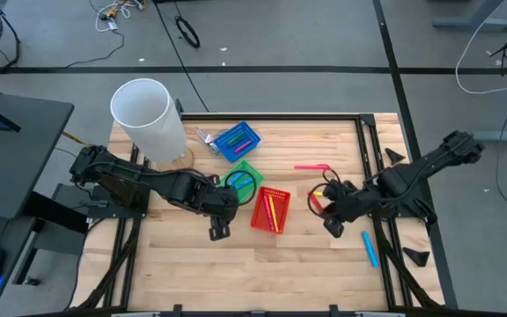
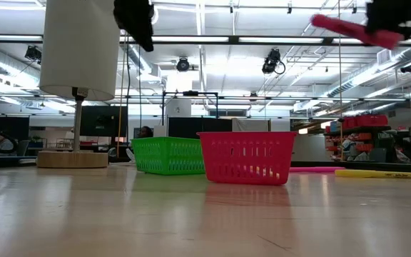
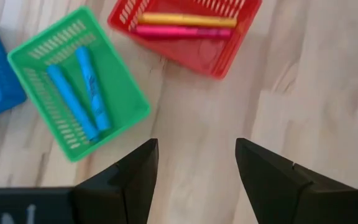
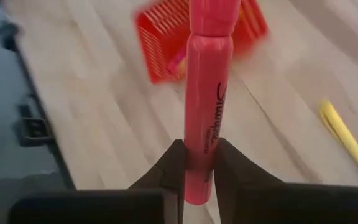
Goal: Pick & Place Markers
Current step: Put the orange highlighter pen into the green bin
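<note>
The right end effector pinched a pink marker between its fingers, holding it well above the surface to the right of the red basket. In the low view the marker rode high and slightly tilted, clear of everything below. That basket already held a yellow and a pink marker, so it looked like the proper home for this one. To finish the step well, the arm would need to carry the marker over the basket's open top, line its length with the markers lying inside, lower it below the rim, and only then release, so it would not bounce out or hang on the mesh edge. The left end effector hung with fingers spread and holding nothing, just beside the red basket's near-left corner; it sat close enough that a careless approach from the right arm could crowd it. The green basket held two blue markers, and the blue basket sat behind it with several more. A yellow marker and a pink marker lay loose near the right arm, and a blue marker lay nearer the front edge. A white cylinder stood at the back left, well out of the way.
</note>
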{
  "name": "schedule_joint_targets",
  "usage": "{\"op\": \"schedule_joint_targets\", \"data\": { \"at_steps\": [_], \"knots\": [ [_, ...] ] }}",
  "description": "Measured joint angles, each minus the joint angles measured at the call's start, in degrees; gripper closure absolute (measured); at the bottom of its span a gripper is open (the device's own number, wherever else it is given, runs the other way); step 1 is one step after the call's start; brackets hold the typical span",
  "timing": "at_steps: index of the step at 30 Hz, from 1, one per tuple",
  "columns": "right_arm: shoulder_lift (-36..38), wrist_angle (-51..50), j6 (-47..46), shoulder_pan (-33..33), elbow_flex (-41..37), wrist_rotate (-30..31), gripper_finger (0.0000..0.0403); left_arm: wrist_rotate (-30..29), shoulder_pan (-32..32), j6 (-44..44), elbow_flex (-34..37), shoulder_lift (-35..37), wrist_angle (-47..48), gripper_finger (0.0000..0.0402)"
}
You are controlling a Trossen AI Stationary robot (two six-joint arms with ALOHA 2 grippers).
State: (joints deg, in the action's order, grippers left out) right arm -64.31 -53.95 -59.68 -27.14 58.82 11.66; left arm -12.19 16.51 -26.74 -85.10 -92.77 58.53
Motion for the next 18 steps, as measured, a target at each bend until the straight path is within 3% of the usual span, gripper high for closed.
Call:
{"op": "schedule_joint_targets", "data": {
  "at_steps": [10,18],
  "knots": [
    [-0.02,23.21,19.60,5.23,0.11,-0.09,0.0356,0.20,0.00,-2.65,0.00,1.53,-18.43,0.0179],
    [-0.02,42.06,31.44,7.42,0.13,-0.17,0.0356,-4.09,-0.42,0.52,-0.02,5.35,-36.71,0.0179]
  ]
}}
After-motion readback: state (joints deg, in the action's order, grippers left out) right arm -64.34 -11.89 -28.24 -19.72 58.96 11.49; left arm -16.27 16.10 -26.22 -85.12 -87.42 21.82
